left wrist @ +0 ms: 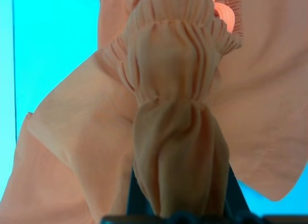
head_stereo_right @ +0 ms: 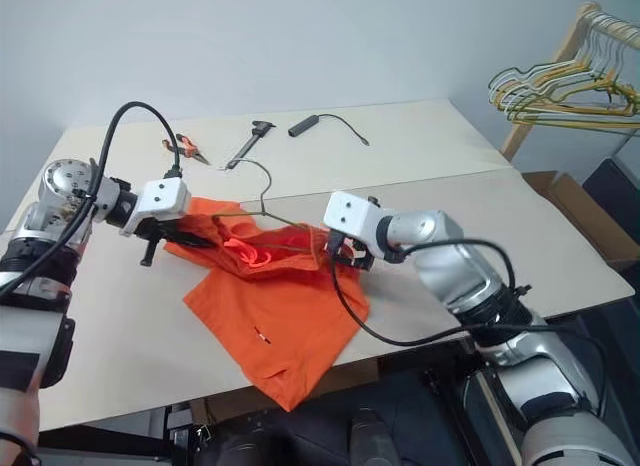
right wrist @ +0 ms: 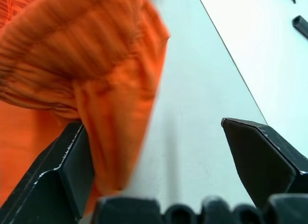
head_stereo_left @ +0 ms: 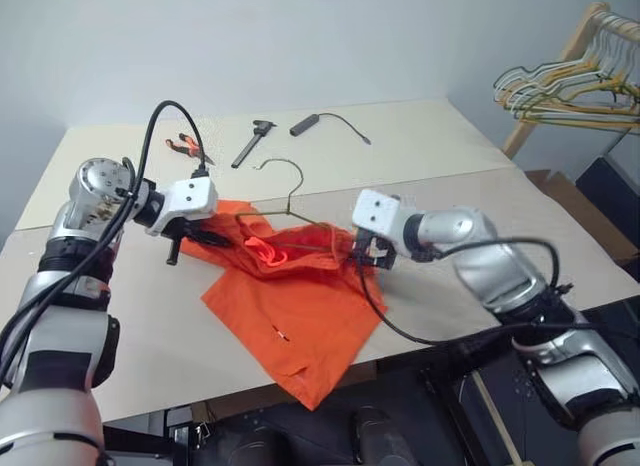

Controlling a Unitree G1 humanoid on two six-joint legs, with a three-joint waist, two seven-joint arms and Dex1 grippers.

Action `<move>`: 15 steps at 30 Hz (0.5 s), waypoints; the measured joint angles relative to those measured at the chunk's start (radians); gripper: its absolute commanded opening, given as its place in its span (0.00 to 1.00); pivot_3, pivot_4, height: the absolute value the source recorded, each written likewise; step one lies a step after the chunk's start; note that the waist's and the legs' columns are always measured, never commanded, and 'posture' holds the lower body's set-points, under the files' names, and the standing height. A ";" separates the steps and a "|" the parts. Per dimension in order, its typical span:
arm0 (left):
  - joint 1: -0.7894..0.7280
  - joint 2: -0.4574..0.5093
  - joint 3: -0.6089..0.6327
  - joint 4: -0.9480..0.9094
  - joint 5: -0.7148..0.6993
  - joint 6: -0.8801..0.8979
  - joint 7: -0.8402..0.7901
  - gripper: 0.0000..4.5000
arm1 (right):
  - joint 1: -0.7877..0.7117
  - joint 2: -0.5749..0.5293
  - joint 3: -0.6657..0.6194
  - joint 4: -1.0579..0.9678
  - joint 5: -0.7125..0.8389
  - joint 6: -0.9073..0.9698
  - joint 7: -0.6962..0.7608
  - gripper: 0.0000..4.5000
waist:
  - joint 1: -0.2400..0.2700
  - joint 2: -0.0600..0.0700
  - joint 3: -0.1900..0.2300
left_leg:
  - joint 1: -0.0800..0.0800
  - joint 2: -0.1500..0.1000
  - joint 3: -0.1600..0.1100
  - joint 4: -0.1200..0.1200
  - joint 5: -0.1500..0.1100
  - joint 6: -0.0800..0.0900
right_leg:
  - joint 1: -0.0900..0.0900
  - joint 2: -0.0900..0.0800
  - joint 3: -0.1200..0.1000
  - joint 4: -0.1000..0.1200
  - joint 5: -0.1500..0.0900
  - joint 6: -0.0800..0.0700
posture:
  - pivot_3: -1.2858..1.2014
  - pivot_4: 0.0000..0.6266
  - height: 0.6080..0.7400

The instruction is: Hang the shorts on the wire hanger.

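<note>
Orange shorts (head_stereo_left: 290,306) crumpled on table (head_stereo_left: 450,156), gathered waistband lifted, wire hanger (head_stereo_left: 290,201) behind

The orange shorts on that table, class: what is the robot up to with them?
The left tool is shut on the gathered waistband of the shorts, lifting that edge off the table. The right tool is open at the waistband's other side, fabric against one finger. The wire hanger lies with its lower part tucked into the shorts, so nothing is hung yet.
</note>
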 measured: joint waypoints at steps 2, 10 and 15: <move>0.010 0.002 -0.002 -0.023 -0.001 0.001 -0.004 0.00 | -0.032 -0.002 -0.004 0.040 0.036 -0.022 0.095 0.96 | -0.002 0.000 0.000 | 0.000 0.000 0.000 0.000 0.000 0.000 | 0.000 0.000 0.000 0.000 0.000 0.000 | 0.46 0.08 1.00; 0.019 0.002 -0.004 -0.058 -0.004 0.014 -0.007 0.00 | -0.114 0.021 0.060 0.120 0.039 -0.021 0.302 0.40 | -0.002 0.000 0.000 | 0.000 0.000 0.000 0.000 0.000 0.000 | 0.000 0.000 0.000 0.001 0.000 0.000 | 0.46 0.07 1.00; 0.019 0.000 -0.004 -0.059 -0.004 0.018 -0.007 0.00 | -0.134 0.056 0.092 0.170 0.000 -0.015 0.318 0.00 | -0.001 0.000 0.000 | 0.000 0.000 0.000 0.000 0.000 0.000 | 0.000 0.000 0.000 0.001 0.000 0.000 | 0.46 0.06 1.00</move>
